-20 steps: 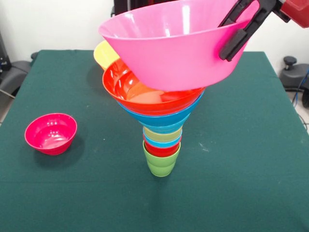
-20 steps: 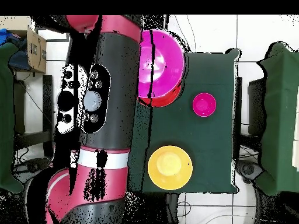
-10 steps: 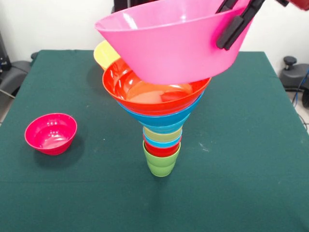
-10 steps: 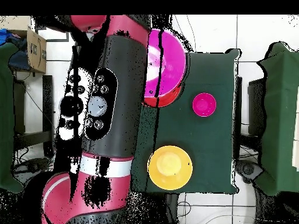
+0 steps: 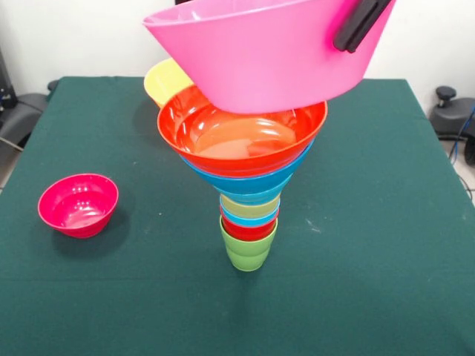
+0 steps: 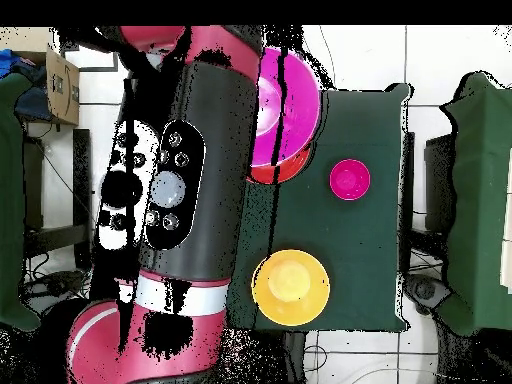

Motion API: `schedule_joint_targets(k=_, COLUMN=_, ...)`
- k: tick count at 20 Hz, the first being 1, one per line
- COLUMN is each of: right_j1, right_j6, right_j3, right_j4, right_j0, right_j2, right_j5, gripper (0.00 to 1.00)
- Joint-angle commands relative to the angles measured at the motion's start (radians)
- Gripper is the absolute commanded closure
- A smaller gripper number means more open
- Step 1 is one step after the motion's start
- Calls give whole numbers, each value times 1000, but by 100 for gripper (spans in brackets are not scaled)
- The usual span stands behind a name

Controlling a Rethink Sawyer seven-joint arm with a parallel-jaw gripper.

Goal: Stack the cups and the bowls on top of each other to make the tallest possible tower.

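Observation:
The tower (image 5: pixel 249 194) stands mid-table: lime green cup (image 5: pixel 248 248) at the base, then red, light blue and yellow cups, blue bowls, and the wide red-orange bowl (image 5: pixel 241 139) on top. My gripper (image 5: pixel 362 22) is shut on the rim of the large pink bowl (image 5: pixel 267 55) and holds it tilted, clear above the red-orange bowl. In the overhead view the pink bowl (image 6: pixel 285 105) covers most of the tower and my arm hides the gripper. The small magenta bowl (image 5: pixel 78 205) sits apart at the left, also seen from overhead (image 6: pixel 349 179). The large yellow-orange bowl (image 5: pixel 168 80) stands behind the tower.
The yellow-orange bowl shows whole in the overhead view (image 6: pixel 290 287), near the table's edge by the robot's base. The green table (image 5: pixel 386 245) has its edges close to the picture's sides. My arm (image 6: pixel 190 190) overhangs one side of the table.
The gripper has lifted the pink bowl upward, off the red-orange bowl. More of the red-orange bowl's inside shows now. The tower and the other bowls have not moved.

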Motion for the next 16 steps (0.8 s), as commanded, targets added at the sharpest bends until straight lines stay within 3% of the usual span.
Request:
schedule_joint_targets(k=1, right_j1=-21, right_j6=-316, right_j3=98, right_j4=-95, right_j0=14, right_j2=120, right_j5=-62, gripper=100)
schedule_joint_targets(k=16, right_j1=-50, right_j6=-346, right_j3=161, right_j4=-119, right_j0=21, right_j2=155, right_j5=-105, gripper=100)
